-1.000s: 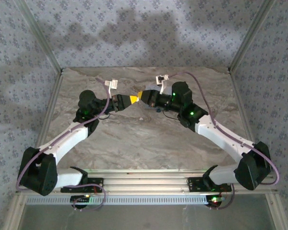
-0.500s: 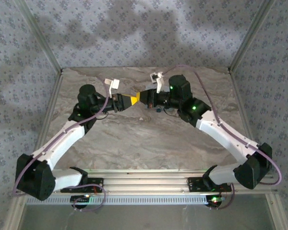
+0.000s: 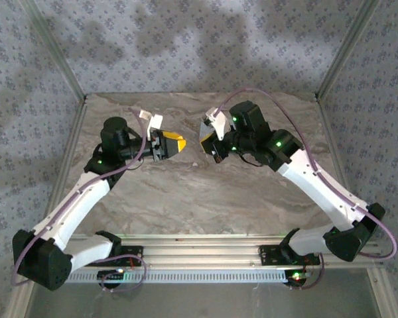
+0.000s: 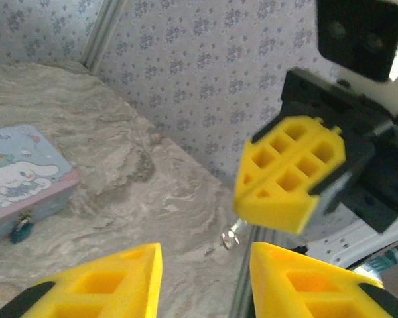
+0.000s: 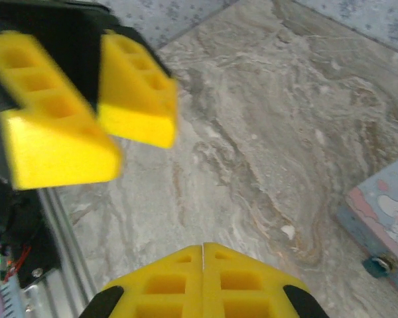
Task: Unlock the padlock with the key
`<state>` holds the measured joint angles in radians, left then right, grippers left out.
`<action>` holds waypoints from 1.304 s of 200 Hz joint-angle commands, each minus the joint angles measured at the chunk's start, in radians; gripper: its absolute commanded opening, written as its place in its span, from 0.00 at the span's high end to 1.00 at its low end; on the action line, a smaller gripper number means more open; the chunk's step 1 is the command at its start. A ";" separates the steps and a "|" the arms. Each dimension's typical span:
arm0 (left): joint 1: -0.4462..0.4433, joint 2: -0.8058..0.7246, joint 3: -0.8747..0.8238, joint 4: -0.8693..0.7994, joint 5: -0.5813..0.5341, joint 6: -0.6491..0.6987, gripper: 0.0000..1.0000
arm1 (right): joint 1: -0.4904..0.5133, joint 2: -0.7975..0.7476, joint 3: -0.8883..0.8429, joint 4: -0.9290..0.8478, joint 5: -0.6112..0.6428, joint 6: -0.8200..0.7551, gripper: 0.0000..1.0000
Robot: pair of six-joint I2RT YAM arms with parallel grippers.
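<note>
Left arm (image 3: 86, 192) and right arm (image 3: 318, 189) are both stretching out over the table (image 3: 186, 192), elbows sticking out wide. The wrists are angling inward, so the two hands are pointing at each other tip to tip with a bit of air between them.

The left hand (image 4: 205, 258) is sitting partly open. Its yellow fingers (image 4: 106, 285) are standing apart with nothing between them and aren't touching anything.

The right hand (image 5: 202, 255) is hanging right across from it, clamped fully closed with the pads pressing flat together. There's a small shiny bit (image 4: 230, 237) showing just under its tips, too blurry to say what it is.

The padlock (image 4: 20, 230) is hanging on the front of the pale blue tin (image 4: 20, 172). It's down on the table, off to the left hand's left and below it, well apart from both hands. From the right hand it's lying off to the right.
</note>
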<state>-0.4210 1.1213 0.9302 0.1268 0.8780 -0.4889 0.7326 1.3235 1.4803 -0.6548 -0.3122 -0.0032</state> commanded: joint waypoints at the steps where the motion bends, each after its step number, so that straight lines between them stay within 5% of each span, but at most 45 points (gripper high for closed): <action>1: -0.014 0.028 -0.032 0.200 0.053 -0.109 0.63 | -0.018 -0.063 -0.032 0.063 -0.134 -0.019 1.00; 67: -0.093 0.053 -0.084 0.491 0.047 -0.196 0.68 | -0.149 -0.135 -0.144 0.286 -0.345 0.133 1.00; 153: -0.156 0.160 -0.096 0.788 0.033 -0.389 0.76 | -0.205 -0.182 -0.233 0.467 -0.421 0.263 1.00; 261: -0.179 0.178 -0.091 0.826 0.021 -0.410 0.76 | -0.209 -0.191 -0.278 0.559 -0.407 0.310 1.00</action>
<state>-0.5915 1.2991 0.8291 0.8909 0.9009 -0.8848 0.5293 1.1515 1.2110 -0.1551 -0.7040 0.2775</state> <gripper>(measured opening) 0.243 0.042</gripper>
